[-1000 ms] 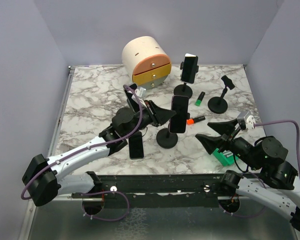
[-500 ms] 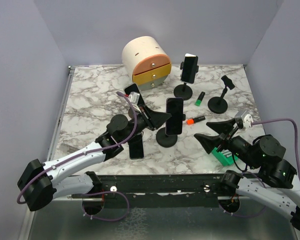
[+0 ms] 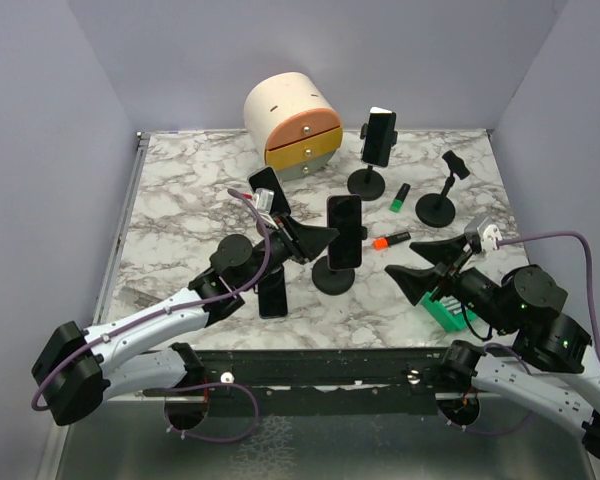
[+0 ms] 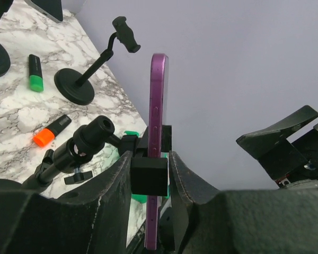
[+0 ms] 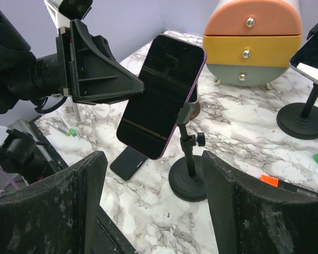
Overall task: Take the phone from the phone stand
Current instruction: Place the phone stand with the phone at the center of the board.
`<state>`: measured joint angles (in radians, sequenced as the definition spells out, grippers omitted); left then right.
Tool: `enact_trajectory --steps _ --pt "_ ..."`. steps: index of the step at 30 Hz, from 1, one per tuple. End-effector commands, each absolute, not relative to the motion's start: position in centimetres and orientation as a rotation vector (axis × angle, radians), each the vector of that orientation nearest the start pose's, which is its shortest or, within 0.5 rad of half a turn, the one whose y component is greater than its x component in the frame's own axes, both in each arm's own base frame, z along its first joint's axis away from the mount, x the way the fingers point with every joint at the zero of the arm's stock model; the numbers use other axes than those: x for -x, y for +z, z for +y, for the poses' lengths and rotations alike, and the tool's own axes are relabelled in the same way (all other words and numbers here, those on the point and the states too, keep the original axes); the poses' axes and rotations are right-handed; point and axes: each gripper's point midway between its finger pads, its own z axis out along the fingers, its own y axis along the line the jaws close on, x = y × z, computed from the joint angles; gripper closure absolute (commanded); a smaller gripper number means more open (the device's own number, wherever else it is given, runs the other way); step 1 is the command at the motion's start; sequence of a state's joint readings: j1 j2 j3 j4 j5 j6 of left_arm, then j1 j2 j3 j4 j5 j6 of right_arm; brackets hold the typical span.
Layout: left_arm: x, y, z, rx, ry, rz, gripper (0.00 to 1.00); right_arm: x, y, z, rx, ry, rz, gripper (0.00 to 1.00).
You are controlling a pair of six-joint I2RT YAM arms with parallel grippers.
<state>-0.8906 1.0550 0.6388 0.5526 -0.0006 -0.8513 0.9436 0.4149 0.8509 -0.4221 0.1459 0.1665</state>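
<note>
The phone [image 3: 343, 230] is dark-screened with a purple rim and sits upright in the clamp of a black phone stand [image 3: 333, 277] at the table's middle. My left gripper [image 3: 328, 236] reaches it from the left. In the left wrist view I see the phone [image 4: 158, 132] edge-on, and my left gripper [image 4: 150, 159] is opening around the stand's black clamp block. The right wrist view shows the phone [image 5: 161, 95] tilted above the stand [image 5: 190, 185]. My right gripper [image 3: 408, 258] hangs open to the right, holding nothing; the same gripper [image 5: 152, 159] frames the stand base.
A second phone [image 3: 380, 137] stands on a stand at the back, with an empty stand [image 3: 438, 205] to its right. A round drawer unit [image 3: 292, 122] sits behind. A green marker [image 3: 401, 197], an orange marker [image 3: 390, 240], a flat phone [image 3: 272, 295] and a green block [image 3: 448, 312] lie nearby.
My left gripper has drawn back to the left and the phone's top has come with it, tilting the stand head. The stand base has stayed put. My right gripper has crept slightly left.
</note>
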Motion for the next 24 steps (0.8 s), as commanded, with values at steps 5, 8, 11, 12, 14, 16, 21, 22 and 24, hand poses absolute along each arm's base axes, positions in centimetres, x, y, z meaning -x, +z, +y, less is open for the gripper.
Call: enact_trajectory --steps 5,8,11,12,14,16,21,22,24 --pt "-21.8 30.3 -31.5 -0.019 -1.387 1.581 0.59 -14.6 35.0 17.1 0.513 0.748 1.524 0.23" --pt "-21.7 30.3 -31.5 -0.021 -1.392 1.581 0.54 -14.7 35.1 17.2 0.517 0.742 1.523 0.23" --pt "-21.5 30.6 -31.4 -0.025 -1.399 1.571 0.49 -14.8 35.3 17.2 0.519 0.741 1.519 0.23" --pt "-21.4 30.8 -31.3 -0.025 -1.402 1.567 0.47 -14.8 35.4 17.3 0.519 0.741 1.519 0.23" --pt "-21.4 31.2 -31.2 -0.024 -1.403 1.554 0.44 -14.8 35.4 17.3 0.521 0.743 1.518 0.23" --pt "-21.2 31.7 -31.0 -0.028 -1.406 1.539 0.40 -14.9 35.5 17.4 0.518 0.744 1.517 0.23" --pt "-21.1 33.0 -29.9 -0.027 -1.378 1.500 0.23 -15.5 36.4 17.1 0.453 0.742 1.511 0.22" --pt "-21.2 33.3 -29.5 -0.021 -1.358 1.491 0.20 -15.8 36.8 16.8 0.420 0.732 1.509 0.21" --pt "-21.4 33.9 -28.5 -0.011 -1.309 1.471 0.13 -16.7 37.4 16.1 0.337 0.703 1.517 0.19"
